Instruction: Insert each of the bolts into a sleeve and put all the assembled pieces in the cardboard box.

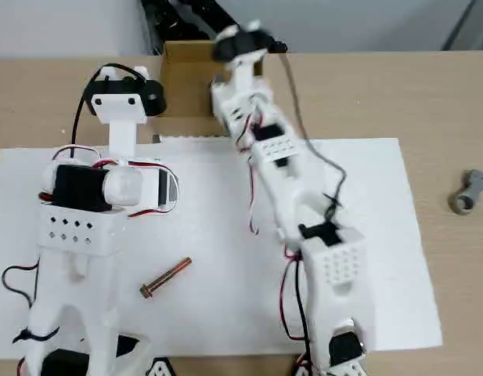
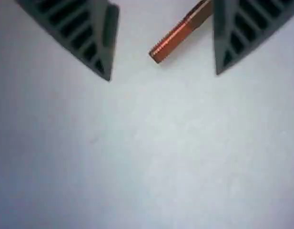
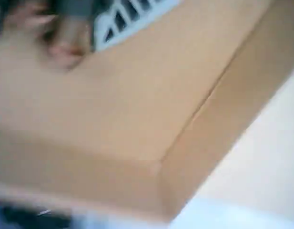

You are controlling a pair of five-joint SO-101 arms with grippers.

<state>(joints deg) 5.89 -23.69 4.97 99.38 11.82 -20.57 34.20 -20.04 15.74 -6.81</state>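
Observation:
A copper bolt (image 1: 167, 278) lies on the white paper near the front. In the left wrist view its threaded end (image 2: 177, 36) lies on the paper between the dark fingertips of my open left gripper (image 2: 162, 74), which hangs above it. My right arm (image 1: 280, 164) stretches to the back, its end over the cardboard box (image 1: 186, 63). In the right wrist view the brown box floor (image 3: 137, 105) is close below. My right gripper (image 3: 56, 38) looks shut on a blurred grey and copper assembled piece (image 3: 65, 33) beside a white ribbed finger (image 3: 127, 16). A grey sleeve (image 1: 468, 190) lies far right.
A white paper sheet (image 1: 225, 313) covers the middle of the wooden table (image 1: 445, 94). The left arm's white body (image 1: 77, 227) stands over the sheet's left side. Red and black cables hang along both arms.

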